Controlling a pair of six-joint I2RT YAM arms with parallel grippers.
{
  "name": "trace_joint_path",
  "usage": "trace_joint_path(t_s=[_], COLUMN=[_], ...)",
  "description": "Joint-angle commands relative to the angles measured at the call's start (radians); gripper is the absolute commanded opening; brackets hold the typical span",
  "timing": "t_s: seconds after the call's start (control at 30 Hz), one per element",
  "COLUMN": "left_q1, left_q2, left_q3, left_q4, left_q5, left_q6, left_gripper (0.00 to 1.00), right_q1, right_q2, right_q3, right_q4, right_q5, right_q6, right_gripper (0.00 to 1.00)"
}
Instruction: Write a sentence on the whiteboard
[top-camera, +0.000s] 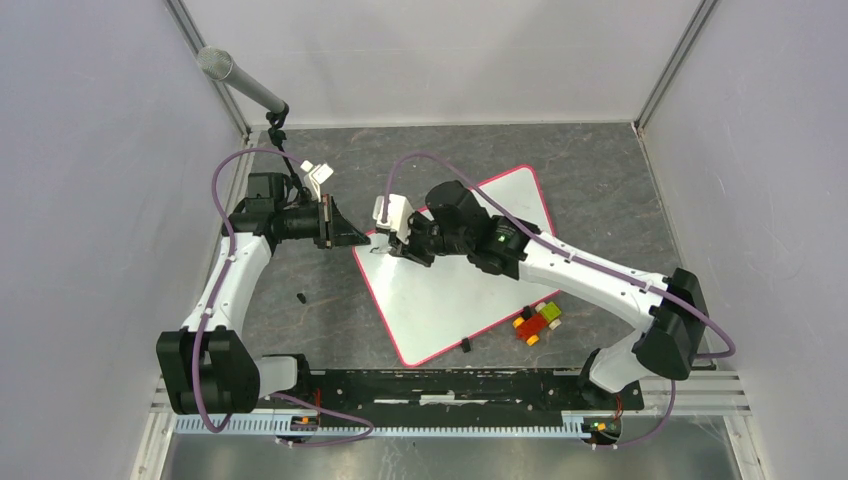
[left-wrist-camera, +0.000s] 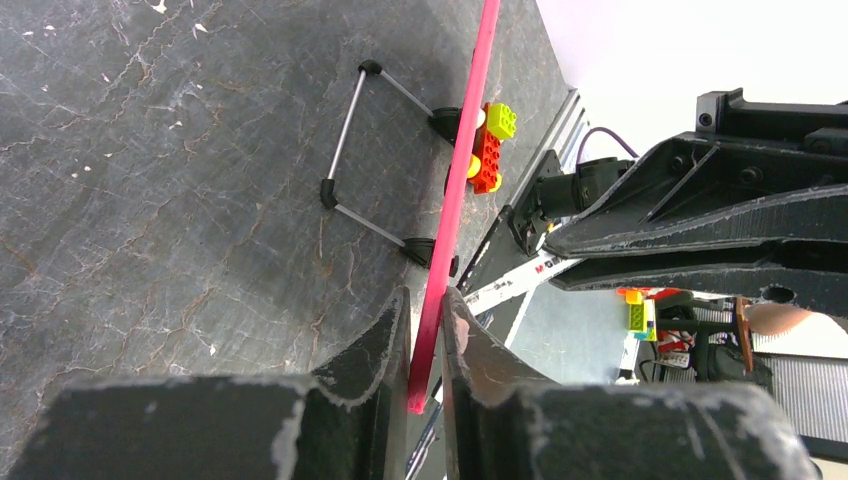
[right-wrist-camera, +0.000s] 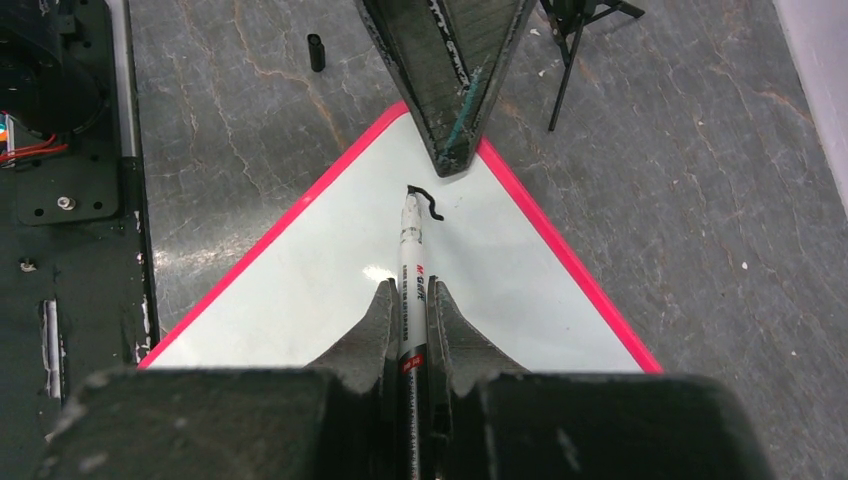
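Observation:
The whiteboard (top-camera: 450, 295), white with a red-pink rim, lies slanted on the dark table. My left gripper (top-camera: 362, 238) is shut on its far left corner, and the left wrist view shows the rim (left-wrist-camera: 455, 200) pinched edge-on between the fingers (left-wrist-camera: 425, 320). My right gripper (right-wrist-camera: 411, 300) is shut on a white marker (right-wrist-camera: 410, 255), which points toward that corner. The marker tip touches the board (right-wrist-camera: 300, 290). Of the sentence, only a short black hooked stroke (right-wrist-camera: 427, 201) shows, just beside the tip. The left gripper's fingers (right-wrist-camera: 450, 110) hang right behind it.
A microphone on a black stand (top-camera: 240, 80) rises at the back left. Coloured toy bricks (top-camera: 538, 322) lie off the board's near right edge. A small black cap (top-camera: 301, 298) lies left of the board and another black piece (top-camera: 465, 346) near its front. A wire bracket (left-wrist-camera: 345, 140) sits beside the rim.

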Motion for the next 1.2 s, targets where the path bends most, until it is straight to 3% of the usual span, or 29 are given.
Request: trace_joint_path(t_s=[0.0,0.7,1.17], left_q1=[-0.005,-0.005,-0.005], left_q2=[-0.021,-0.022,-0.025], left_q3=[0.011,0.009,0.008], left_q4=[-0.001,0.0,-0.001], left_q5=[0.002,-0.006,-0.005], left_q6=[0.026,0.029,0.029], left_gripper=[0.02,0.02,0.03], right_q1=[0.012,0.035,0.009], right_q2=[0.007,-0.055,-0.074], right_q3=[0.023,-0.102,-0.069], right_q4=[0.0,-0.049,-0.056], right_q5=[0.005,-0.002,0.049], right_q6=[-0.02,-0.088,-0.089], right_gripper=[0.0,0.0,0.0])
